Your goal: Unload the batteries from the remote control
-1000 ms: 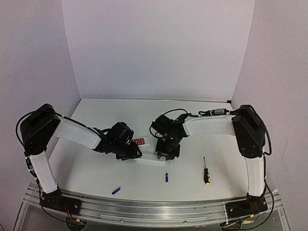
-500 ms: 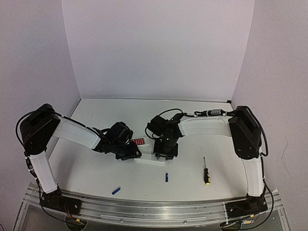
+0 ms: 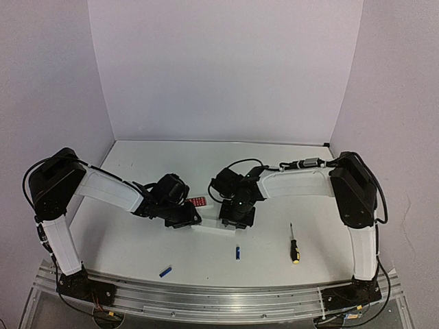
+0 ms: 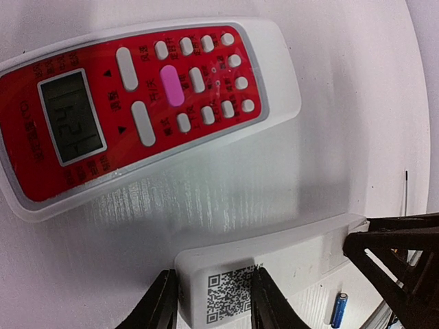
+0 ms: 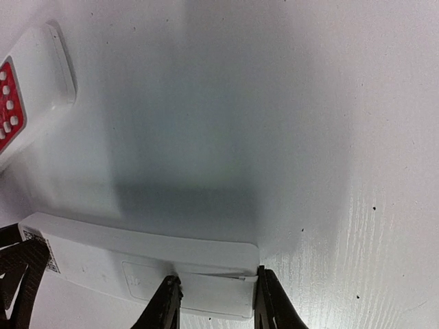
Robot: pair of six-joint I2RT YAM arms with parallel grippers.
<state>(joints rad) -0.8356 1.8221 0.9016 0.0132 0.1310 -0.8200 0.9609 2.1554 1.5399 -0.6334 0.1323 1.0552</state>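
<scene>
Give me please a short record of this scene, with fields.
remote control: back up, QR sticker showing, between the two arms
left fingers: at its QR end; grip unclear
right fingers: at its other end; grip unclear
batteries: two blue cells, both out, loose nearer the arm bases
red remote: face up, just beyond it
screwdriver: right of the cells

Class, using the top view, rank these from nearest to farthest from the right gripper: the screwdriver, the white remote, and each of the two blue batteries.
1. white remote: held in the right gripper itself.
2. middle battery: just below it, toward the arm bases.
3. screwdriver: out to the right.
4. left battery: far off to the left, low in the view.
</scene>
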